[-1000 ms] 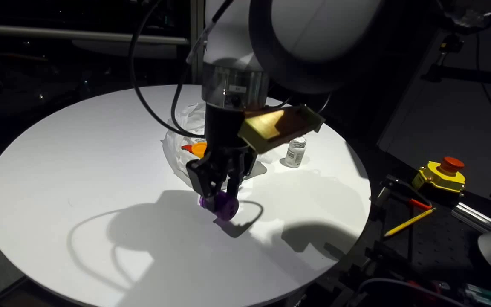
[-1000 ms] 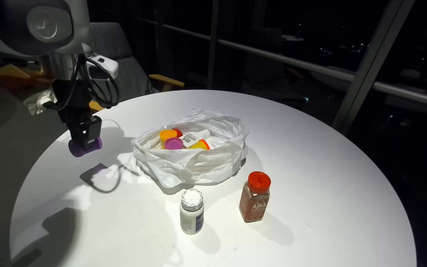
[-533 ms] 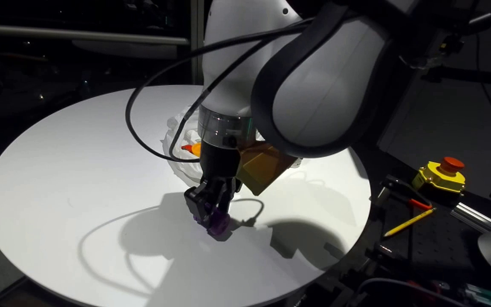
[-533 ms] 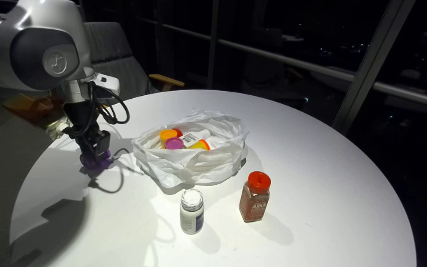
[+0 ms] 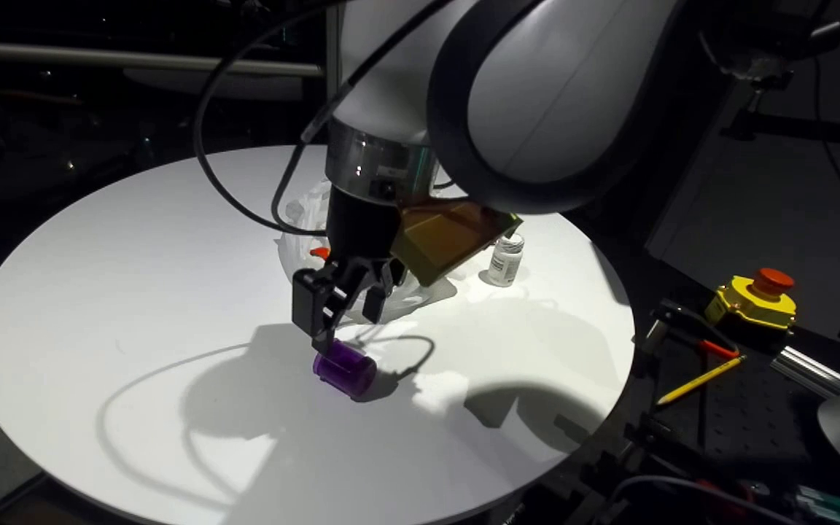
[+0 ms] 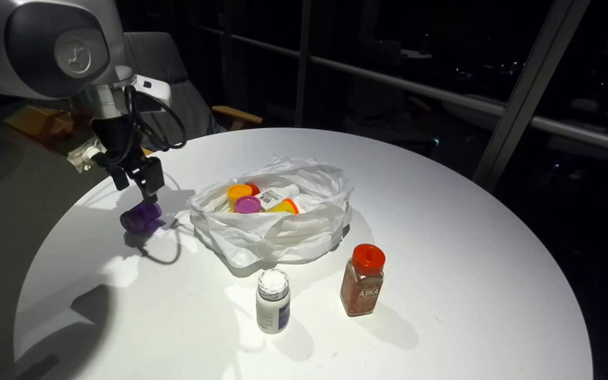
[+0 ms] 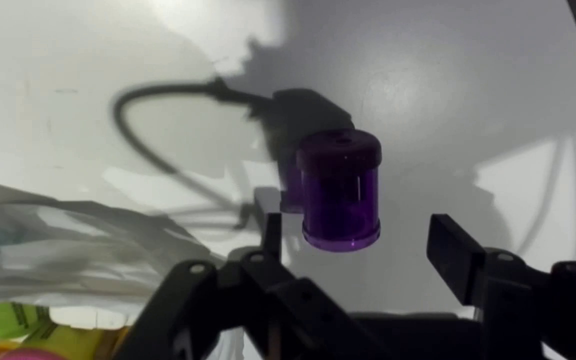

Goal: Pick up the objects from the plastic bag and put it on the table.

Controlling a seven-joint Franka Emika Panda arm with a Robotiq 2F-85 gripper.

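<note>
Jaws of gripper now spread: purple jar just released, lying on its side on the table below them. Placement apparently done; plastic bag near them still to be emptied.

Looking slantwise down from farther off, across the surface to its far edge, in both exterior views, and steeply down from close by the gripper in the wrist view, sharing the plastic bag throughout.
</note>
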